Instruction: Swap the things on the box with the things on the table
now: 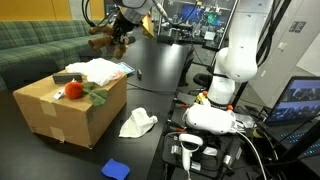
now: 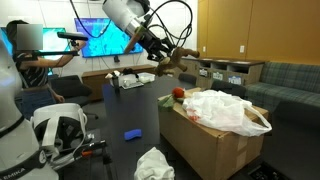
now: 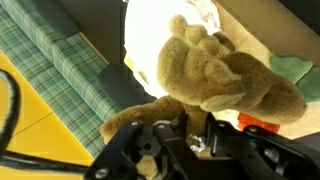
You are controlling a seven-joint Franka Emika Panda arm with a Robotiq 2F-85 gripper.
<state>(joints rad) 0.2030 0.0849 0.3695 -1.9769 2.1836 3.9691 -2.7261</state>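
Note:
My gripper (image 1: 119,36) (image 2: 160,58) hangs high over the black table (image 1: 160,70) near the sofa, shut on a brown plush toy (image 1: 100,41) (image 2: 176,68). In the wrist view the plush toy (image 3: 220,75) fills the middle, with part of it pinched in the gripper (image 3: 197,128). The brown cardboard box (image 1: 60,115) (image 2: 215,145) carries a white plastic bag (image 1: 96,70) (image 2: 228,108), a red thing (image 1: 73,90) (image 2: 180,95) and a green thing (image 1: 96,98). A crumpled white cloth (image 1: 138,123) (image 2: 153,163) and a blue item (image 1: 116,168) (image 2: 132,132) lie on the table.
A green striped sofa (image 1: 40,45) (image 3: 70,60) stands behind the table. A white robot base (image 1: 225,75) and a white device (image 1: 205,122) (image 2: 55,135) sit at the table's edge. A person (image 2: 30,60) stands by a large screen (image 2: 100,40).

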